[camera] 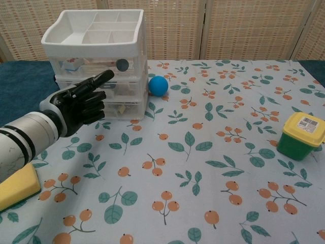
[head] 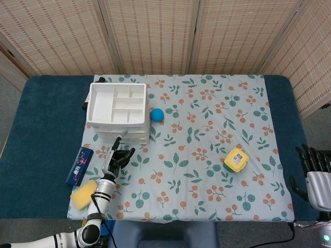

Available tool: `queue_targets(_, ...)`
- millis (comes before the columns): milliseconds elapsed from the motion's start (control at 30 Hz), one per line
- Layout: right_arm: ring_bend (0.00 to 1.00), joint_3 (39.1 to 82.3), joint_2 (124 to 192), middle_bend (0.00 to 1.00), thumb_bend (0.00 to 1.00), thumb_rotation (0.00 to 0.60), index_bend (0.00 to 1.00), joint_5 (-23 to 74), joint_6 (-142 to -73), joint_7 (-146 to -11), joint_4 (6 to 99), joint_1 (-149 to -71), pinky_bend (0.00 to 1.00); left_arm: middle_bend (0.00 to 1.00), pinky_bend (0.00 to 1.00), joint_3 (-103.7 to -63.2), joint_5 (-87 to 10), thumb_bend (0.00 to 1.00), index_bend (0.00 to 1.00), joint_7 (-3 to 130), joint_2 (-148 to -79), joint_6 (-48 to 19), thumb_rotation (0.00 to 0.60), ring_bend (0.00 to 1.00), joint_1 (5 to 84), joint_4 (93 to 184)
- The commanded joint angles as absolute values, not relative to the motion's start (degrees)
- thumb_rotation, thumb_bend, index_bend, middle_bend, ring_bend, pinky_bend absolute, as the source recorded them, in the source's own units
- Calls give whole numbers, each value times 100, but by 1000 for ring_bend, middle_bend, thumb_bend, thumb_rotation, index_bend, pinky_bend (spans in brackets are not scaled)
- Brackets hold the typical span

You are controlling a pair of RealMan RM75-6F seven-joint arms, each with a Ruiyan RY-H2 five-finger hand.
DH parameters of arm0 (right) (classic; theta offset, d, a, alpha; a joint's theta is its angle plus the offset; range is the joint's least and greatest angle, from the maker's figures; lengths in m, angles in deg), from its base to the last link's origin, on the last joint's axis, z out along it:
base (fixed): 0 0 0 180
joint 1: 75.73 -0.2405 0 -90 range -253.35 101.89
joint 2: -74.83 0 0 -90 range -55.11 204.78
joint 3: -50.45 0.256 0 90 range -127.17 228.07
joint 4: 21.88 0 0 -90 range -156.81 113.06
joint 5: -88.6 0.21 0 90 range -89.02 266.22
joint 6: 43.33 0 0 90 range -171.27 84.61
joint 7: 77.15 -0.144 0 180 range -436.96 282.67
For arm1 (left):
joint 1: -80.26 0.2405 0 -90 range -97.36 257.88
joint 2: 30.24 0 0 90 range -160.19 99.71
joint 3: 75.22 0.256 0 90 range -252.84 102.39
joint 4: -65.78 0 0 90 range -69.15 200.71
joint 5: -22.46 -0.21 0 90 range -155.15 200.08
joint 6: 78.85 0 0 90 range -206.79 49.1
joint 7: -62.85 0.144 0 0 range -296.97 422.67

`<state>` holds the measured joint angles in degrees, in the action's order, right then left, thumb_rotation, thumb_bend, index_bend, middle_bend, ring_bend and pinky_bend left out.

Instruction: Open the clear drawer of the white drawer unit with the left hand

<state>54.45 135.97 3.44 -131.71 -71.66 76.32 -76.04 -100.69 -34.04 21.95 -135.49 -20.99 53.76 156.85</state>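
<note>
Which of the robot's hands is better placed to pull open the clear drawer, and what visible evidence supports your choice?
Left. The left hand is right in front of the white drawer unit, one finger extended toward its clear drawers. The right hand sits at the table's far right edge, beyond the yellow-lidded container.

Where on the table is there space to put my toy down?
The big bare stretch of flowery cloth between the blue ball and the yellow-lidded green tub is free. The left side is crowded: white drawer unit, left hand, yellow sponge.
</note>
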Motion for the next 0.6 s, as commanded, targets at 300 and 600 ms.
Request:
queue_targets(300,0,5441,13610,0,451,600,0,365,-13187,-7166,7642,-7583,0,986,1000,-10323,-3210,220,133,1910,-13520,-2338,600,1000,5366,15718)
queue_targets(600,0,5447,13600,0,450,600,0,402,-13167,-7162,7644,-7583,0,986,1000,-10624,-2894,232,155,1645,-13593,-2528,600,1000,5314,15652)
